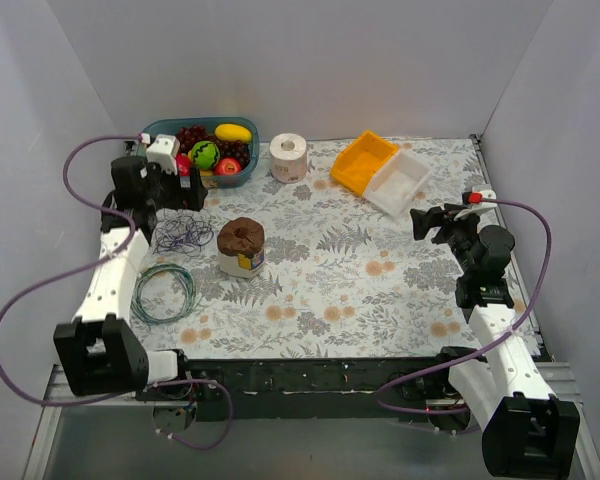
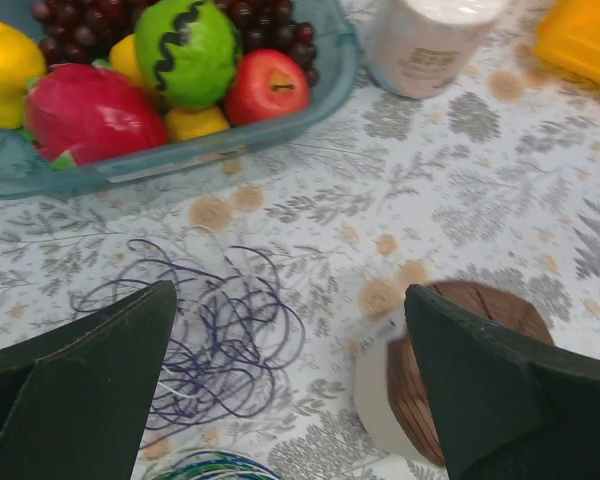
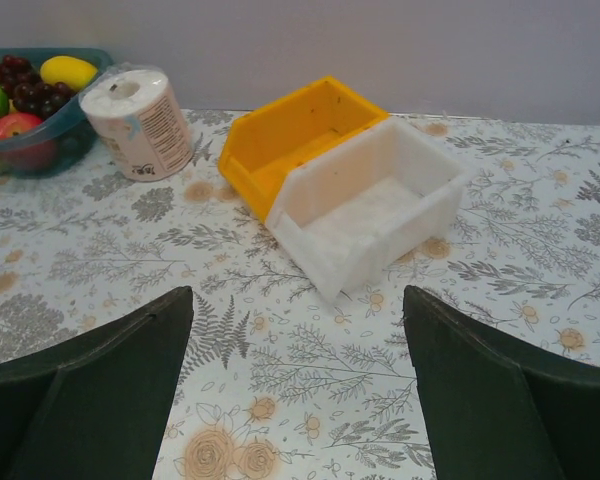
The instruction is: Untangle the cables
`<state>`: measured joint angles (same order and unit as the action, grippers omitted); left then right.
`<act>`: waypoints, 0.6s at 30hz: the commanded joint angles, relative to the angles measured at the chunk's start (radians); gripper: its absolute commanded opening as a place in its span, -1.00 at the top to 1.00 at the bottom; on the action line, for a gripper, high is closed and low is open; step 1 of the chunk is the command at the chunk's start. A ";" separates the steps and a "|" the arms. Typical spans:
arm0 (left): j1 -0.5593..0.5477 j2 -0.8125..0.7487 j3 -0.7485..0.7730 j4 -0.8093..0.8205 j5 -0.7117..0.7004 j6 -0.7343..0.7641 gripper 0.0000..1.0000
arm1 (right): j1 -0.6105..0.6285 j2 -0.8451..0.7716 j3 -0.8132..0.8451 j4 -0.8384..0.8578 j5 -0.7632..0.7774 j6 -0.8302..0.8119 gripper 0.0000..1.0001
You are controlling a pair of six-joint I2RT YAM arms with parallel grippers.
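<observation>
Above the surface's (image 1: 380,290) left side, the left gripper (image 2: 290,295) hovers wide open over the cables (image 2: 230,340), tangled beside a brown roll (image 1: 242,245), a first pinch of one loop likely next, while the right gripper (image 3: 298,300) hangs open well apart.

High rear overview, low wrist close-ups, shared basket (image 2: 40,178)

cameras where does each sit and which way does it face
top external: above and behind the bases, looking down on the table; left arm, right arm show.
left wrist: on the left arm, facing down at the cables and basket; open left fingers show.
right wrist: low, facing across at the yellow bin and white bin; open right fingers show.
shared: both wrist views catch the white roll and basket.
</observation>
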<state>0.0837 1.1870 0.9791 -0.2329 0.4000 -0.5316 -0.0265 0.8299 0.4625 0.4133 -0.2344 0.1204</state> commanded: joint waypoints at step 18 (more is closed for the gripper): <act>0.013 0.709 0.236 -0.158 -0.477 -0.022 -0.96 | 0.004 0.005 0.045 0.007 -0.129 0.024 -0.83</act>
<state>0.0944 1.8503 1.2198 -0.4808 -0.0223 -0.5606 -0.0257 0.8227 0.4648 0.4133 -0.3473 0.1326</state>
